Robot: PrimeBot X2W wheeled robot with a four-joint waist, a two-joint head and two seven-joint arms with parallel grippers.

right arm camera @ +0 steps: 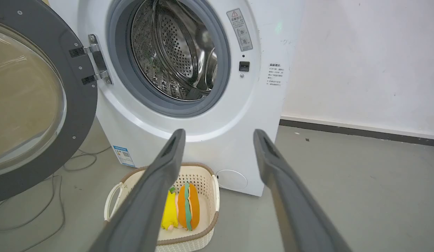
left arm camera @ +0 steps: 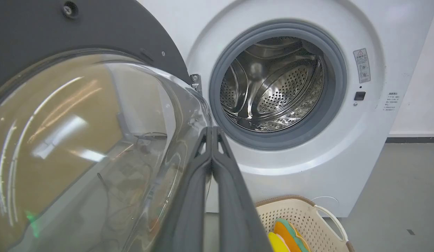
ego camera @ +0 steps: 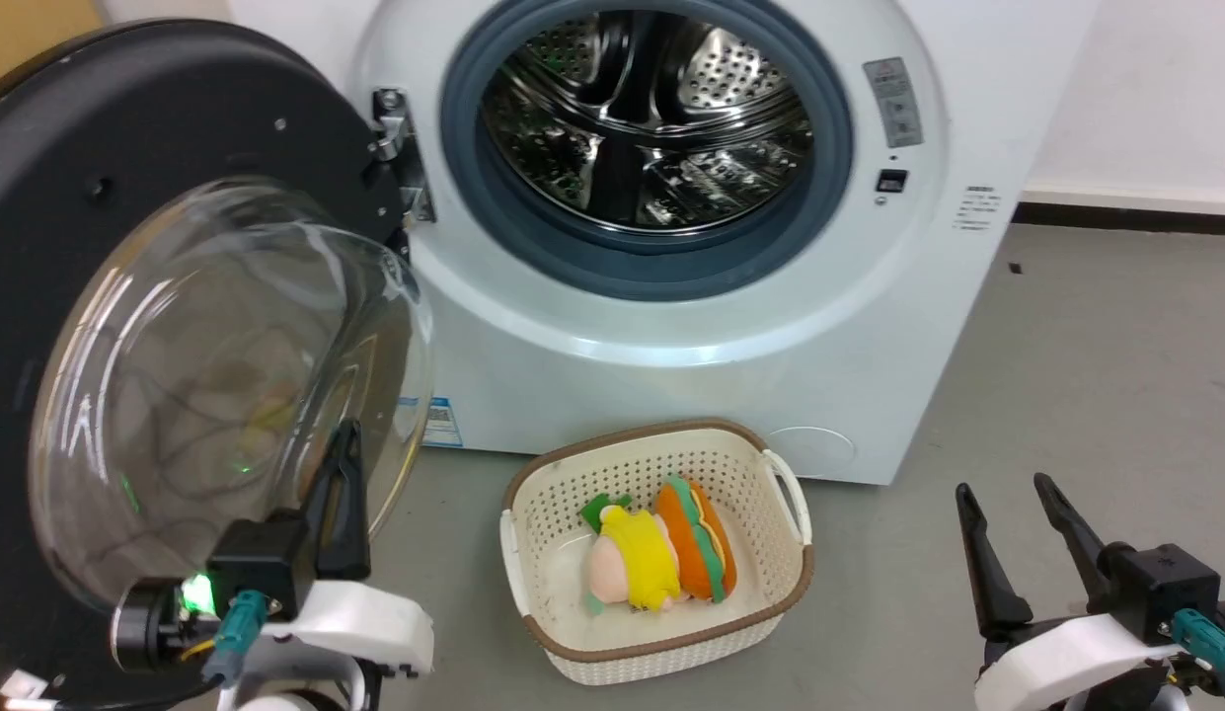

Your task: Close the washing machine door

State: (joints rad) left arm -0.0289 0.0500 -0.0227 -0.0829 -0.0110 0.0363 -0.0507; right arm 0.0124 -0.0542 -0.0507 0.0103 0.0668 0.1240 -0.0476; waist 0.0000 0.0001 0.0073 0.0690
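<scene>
The washing machine door point(ego camera: 128, 128) stands swung wide open at the left, its black ring and bulging glass bowl point(ego camera: 227, 375) facing me. The white washing machine point(ego camera: 671, 375) shows its steel drum point(ego camera: 651, 118) inside the grey gasket. My left gripper point(ego camera: 344, 439) is shut with nothing in it, its tips at the lower right edge of the glass bowl; contact cannot be told. In the left wrist view the left gripper point(left arm camera: 211, 131) lies right beside the door point(left arm camera: 98, 28). My right gripper point(ego camera: 1002, 486) stands open at the lower right, away from the door.
A cream perforated basket point(ego camera: 632, 439) holding plush toys point(ego camera: 661, 558) sits on the grey floor right in front of the machine. Cables point(right arm camera: 56, 196) lie on the floor under the open door point(right arm camera: 80, 105). A white wall point(right arm camera: 360, 63) stands right of the machine.
</scene>
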